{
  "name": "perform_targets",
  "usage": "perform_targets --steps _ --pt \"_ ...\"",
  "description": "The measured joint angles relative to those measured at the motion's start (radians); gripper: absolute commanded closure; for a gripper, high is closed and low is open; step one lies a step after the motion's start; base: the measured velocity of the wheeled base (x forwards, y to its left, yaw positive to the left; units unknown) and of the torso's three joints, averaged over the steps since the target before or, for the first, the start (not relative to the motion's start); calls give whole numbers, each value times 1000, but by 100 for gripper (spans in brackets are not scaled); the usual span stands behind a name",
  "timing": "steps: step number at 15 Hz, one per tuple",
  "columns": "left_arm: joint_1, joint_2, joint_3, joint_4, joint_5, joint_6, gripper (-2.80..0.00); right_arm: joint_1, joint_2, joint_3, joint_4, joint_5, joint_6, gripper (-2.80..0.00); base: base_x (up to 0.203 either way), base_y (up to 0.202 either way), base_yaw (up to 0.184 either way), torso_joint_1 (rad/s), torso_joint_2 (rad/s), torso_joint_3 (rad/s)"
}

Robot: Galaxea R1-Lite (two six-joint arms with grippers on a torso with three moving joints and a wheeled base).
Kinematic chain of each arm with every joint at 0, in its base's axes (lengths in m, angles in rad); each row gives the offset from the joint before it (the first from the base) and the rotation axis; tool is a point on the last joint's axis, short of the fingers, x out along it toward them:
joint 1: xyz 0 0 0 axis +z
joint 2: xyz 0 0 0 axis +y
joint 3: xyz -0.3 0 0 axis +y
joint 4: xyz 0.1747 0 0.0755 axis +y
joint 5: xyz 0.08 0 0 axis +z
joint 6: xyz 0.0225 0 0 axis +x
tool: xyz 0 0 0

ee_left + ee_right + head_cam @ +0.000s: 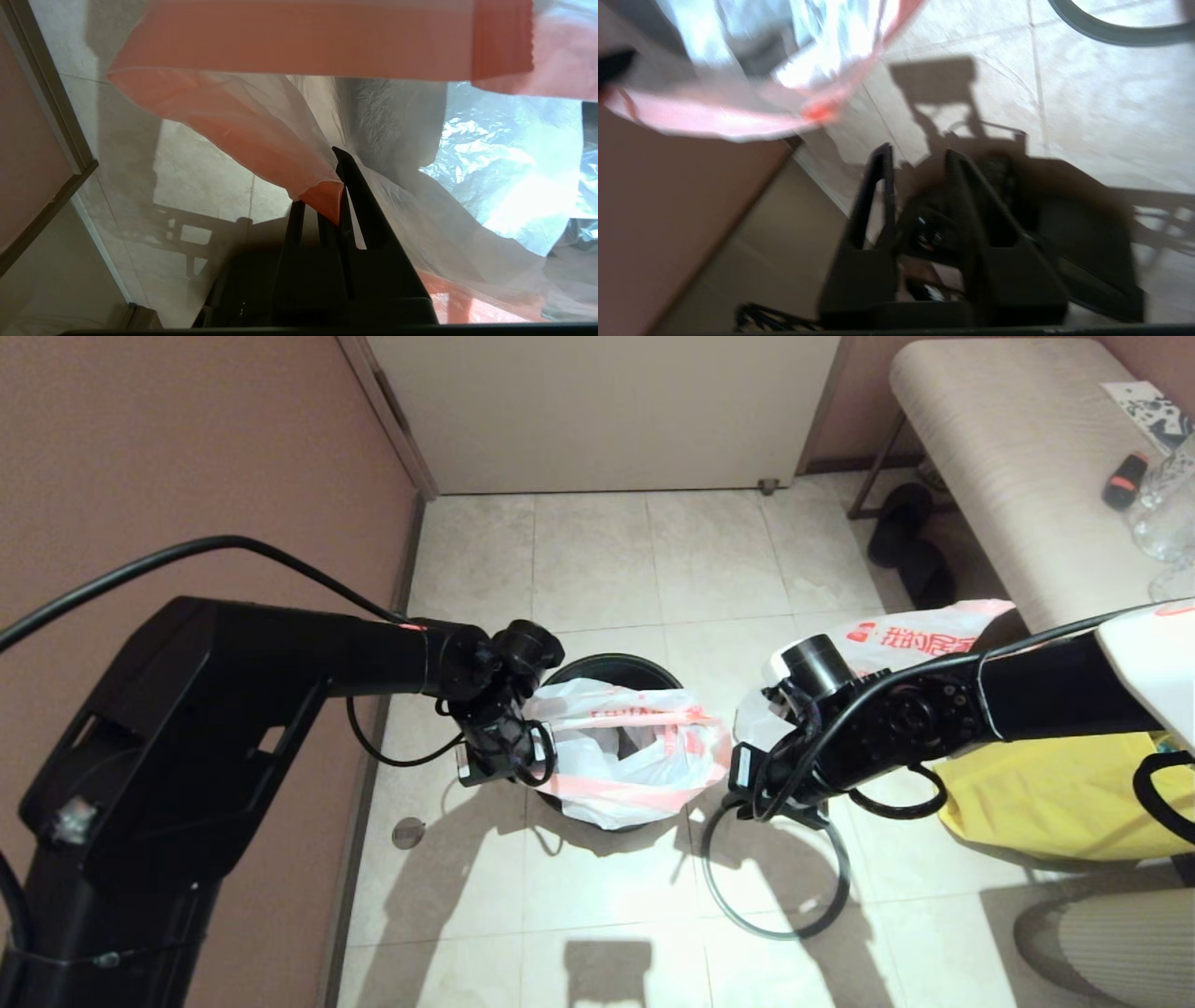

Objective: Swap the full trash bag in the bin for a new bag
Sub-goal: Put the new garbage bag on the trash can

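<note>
The left gripper, jaws clamped on the pink-red edge of the thin translucent new bag, holds it over the left rim of the small round black plastic bin; lining looks underway. The right gripper, jaws slightly apart and empty, must next catch the right edge. Counted: one bin, one grey hoop on the floor, two bags, the full trash bag lying far right.

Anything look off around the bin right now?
Yes. The grey hoop lies flat on the floor beside the bin, not on its rim. The new bag sits bunched and lopsided in the bin, one pink edge pinched by the left pincer.
</note>
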Motion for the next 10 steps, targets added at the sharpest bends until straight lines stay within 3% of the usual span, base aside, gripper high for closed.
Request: perform_targets --steps 4,9,10 --pt "-7 2 -1 0 -1 -1 0 -3 57 25 -179 -4 133 -280 0 0 0 0 0 0" --pt "-16 -3 -1 -1 -2 -3 0 -5 100 23 -294 -22 248 -280 0 0 0 0 0 0" --pt "-17 -4 -2 -1 -2 -3 0 -1 106 23 -295 -22 249 0 0 0 0 0 0 0"
